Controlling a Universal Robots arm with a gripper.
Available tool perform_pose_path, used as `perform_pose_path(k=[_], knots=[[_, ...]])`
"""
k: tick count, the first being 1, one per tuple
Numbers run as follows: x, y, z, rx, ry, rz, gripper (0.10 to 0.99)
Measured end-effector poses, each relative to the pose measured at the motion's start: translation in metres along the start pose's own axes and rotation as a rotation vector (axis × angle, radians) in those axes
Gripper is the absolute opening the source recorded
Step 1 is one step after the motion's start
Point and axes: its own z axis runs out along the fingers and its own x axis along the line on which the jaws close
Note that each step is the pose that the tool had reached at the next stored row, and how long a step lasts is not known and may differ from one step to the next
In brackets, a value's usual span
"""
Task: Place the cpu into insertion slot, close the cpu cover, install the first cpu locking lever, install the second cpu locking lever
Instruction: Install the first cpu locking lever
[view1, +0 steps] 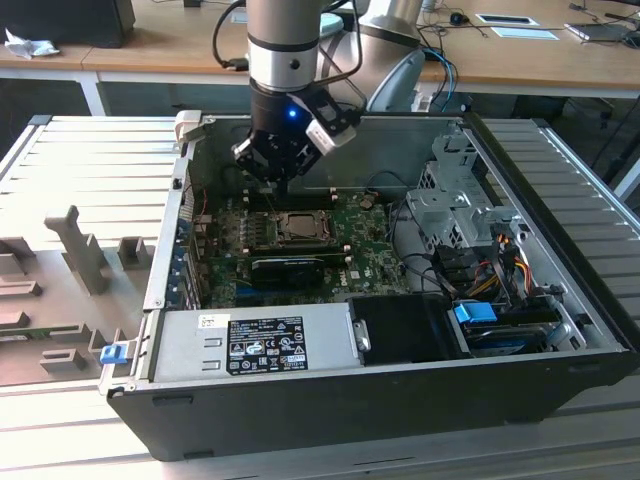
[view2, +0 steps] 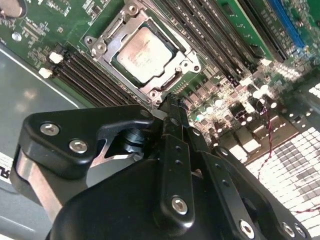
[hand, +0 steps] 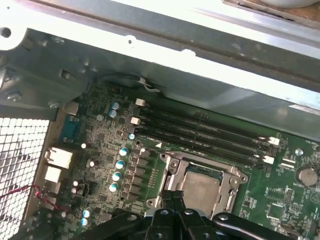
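Surface: your open computer case (view1: 330, 400) lies on a grey slatted metal table (view1: 90, 160). Grey fixture blocks (view1: 80, 250) stand on that table at 9 o'clock of the case on the exterior view's clock face.
Room: wooden desks (view1: 150, 40) run along 12 o'clock, beyond the table.
Inside the case: you see the green motherboard (view1: 225, 240) toward 10 o'clock, the grey power supply box (view1: 255, 345) at 6 o'clock and a metal drive cage (view1: 455, 205) at 2 o'clock.
Insertion slot: the insertion slot (view1: 322, 240) sits mid-board, with the long black expansion card (view1: 290, 268) just beside it at 6 o'clock.
Cpu: the cpu (view2: 145, 52) lies seated in the slot with its pale metal face up. You can see it in both wrist views (hand: 202, 189).
Cpu cover: the cpu cover (view2: 116, 27) looks to lie flat around the chip. You cannot tell whether the levers are latched.
Memory slots: 4 dark memory slots (hand: 200, 130) run alongside the socket.
Gripper: your gripper (view1: 283, 186) hangs at 11 o'clock of the slot, low over the board.
Gripper state: the 2 fingers are pressed together, tips meeting (view2: 170, 102).
Gripper contact: in both wrist views the tips (hand: 173, 196) sit just beside the slot's frame edge. You cannot tell whether they touch it.
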Motion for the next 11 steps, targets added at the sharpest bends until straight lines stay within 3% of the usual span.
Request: perform_pose_path(k=[4, 7, 9, 11], knots=[[0.0001, 0.0000, 0.0003, 0.000, -0.0016, 0.058, 0.106], [0.0001, 0.0002, 0.0005, -0.003, -0.0085, 0.078, 0.106], [0.0009, 0.0007, 0.0007, 0.000, -0.0372, 0.080, 0.106], [0.0031, 0.0016, 0.0029, 0.000, -0.0436, 0.112, 0.106]])
